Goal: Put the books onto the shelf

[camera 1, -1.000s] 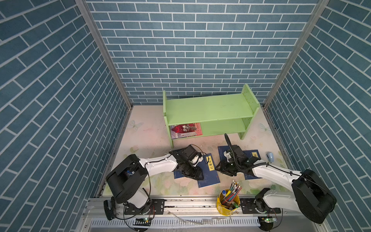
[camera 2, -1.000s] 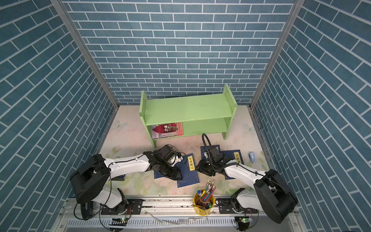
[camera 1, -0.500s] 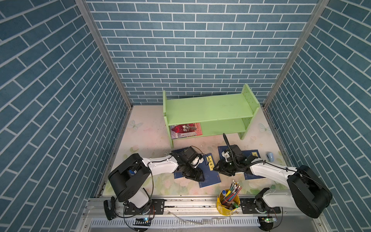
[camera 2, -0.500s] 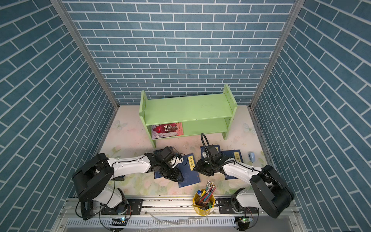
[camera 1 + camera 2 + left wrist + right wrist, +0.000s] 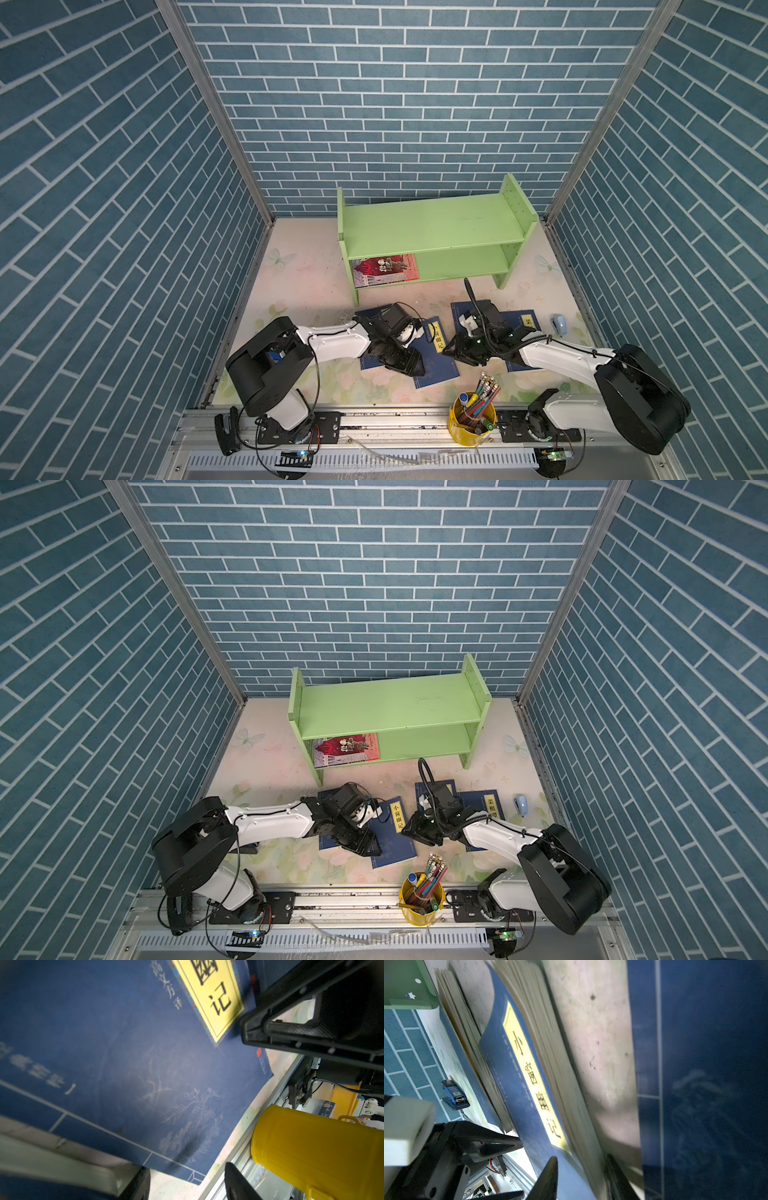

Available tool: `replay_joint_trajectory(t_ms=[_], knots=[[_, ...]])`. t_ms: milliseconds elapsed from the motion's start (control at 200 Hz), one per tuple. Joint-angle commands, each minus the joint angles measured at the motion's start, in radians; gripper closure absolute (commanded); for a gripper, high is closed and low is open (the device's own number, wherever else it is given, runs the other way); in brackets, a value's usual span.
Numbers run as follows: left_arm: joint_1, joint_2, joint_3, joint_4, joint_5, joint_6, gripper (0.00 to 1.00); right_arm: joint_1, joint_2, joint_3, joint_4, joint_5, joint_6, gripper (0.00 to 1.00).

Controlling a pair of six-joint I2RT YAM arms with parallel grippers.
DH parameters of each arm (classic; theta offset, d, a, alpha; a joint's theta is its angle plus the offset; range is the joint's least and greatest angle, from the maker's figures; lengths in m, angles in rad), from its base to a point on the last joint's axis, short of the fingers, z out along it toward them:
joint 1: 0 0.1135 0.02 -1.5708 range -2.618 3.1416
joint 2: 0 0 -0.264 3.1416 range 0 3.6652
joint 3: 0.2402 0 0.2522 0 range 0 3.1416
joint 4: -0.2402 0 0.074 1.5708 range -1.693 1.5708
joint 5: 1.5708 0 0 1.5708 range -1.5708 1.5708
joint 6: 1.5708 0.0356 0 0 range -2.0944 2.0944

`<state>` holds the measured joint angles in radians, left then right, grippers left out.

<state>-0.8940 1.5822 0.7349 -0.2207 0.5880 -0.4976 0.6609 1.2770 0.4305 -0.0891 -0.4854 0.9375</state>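
Observation:
The green shelf stands at the back, with the red-and-grey book lying on its lower tier. Several navy books lie flat on the table in front of it. One with a yellow label partly overlaps another. My left gripper is open at its left edge, the book's corner between the fingers. My right gripper is open at its right edge. One finger is over the cover and the other is under the pages. Two more navy books lie under the right arm.
A yellow pen pot stands at the front edge, close to both grippers. A blue stapler lies at the right, near the wall. Blue brick walls enclose the table on three sides.
The right gripper is still at the labelled book's edge and its jaws have narrowed around it. The left gripper has shifted slightly towards the front.

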Motion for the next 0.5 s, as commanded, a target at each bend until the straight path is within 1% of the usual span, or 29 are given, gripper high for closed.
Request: replay_joint_trajectory(t_ms=[0,180,290,495], knots=[[-0.008,0.031,0.010,-0.037,-0.048,0.043,0.41,0.006,-0.054,-0.026,0.011,-0.047,0.005,0.63],[-0.008,0.019,0.028,-0.044,-0.041,0.073,0.41,0.006,-0.080,-0.032,0.024,-0.098,-0.001,0.65],[-0.008,0.008,0.027,-0.023,-0.007,0.076,0.41,0.006,-0.075,-0.032,0.064,-0.116,0.000,0.65],[-0.006,-0.007,0.042,-0.017,0.024,0.085,0.41,0.008,-0.049,-0.026,0.089,-0.111,0.002,0.66]])
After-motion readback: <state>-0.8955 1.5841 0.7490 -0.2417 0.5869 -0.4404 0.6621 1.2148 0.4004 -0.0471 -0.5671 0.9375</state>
